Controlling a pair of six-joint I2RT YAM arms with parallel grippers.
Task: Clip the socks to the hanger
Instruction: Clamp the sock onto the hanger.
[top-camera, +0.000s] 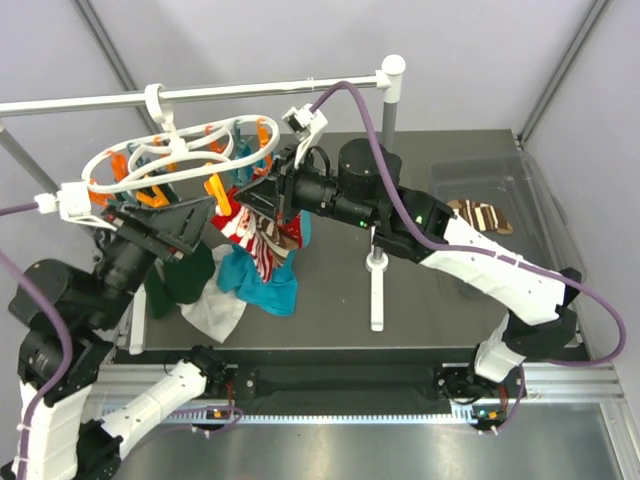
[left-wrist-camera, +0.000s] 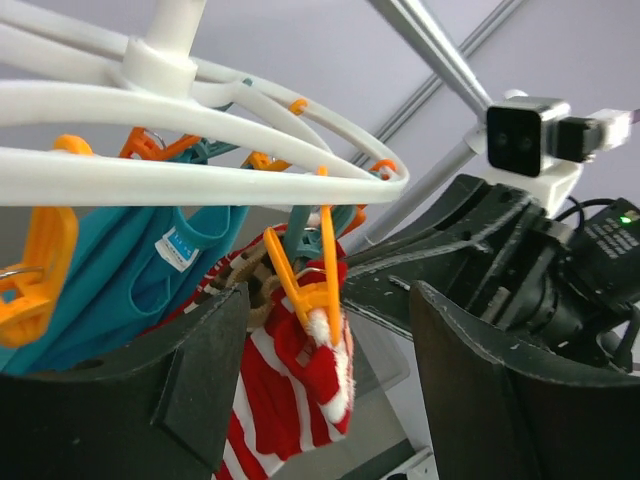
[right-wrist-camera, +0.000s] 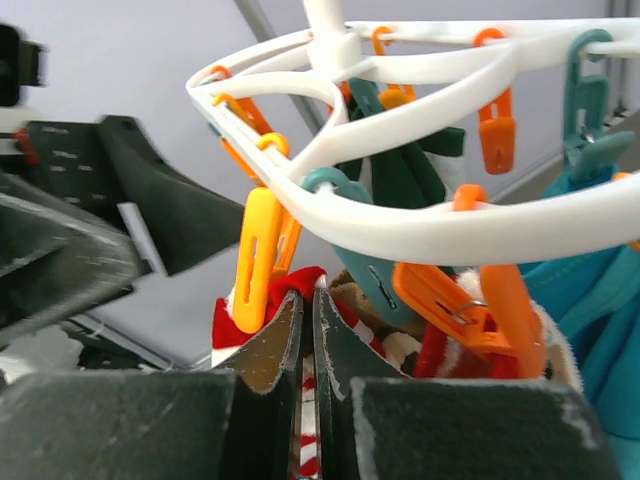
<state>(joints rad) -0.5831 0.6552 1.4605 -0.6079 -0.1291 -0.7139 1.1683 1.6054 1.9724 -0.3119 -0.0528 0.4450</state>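
Table (top-camera: 425, 300): only the overhead view catches brown socks (top-camera: 482, 216).

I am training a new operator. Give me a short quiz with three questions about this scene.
1. True or false: the right claw is shut on a red sock.
2. The loose brown sock lies: A in the clear tray, B on the floor, C inside a drawer.
3. Fill in: the left claw is ____.
Key: 1 true; 2 A; 3 open.
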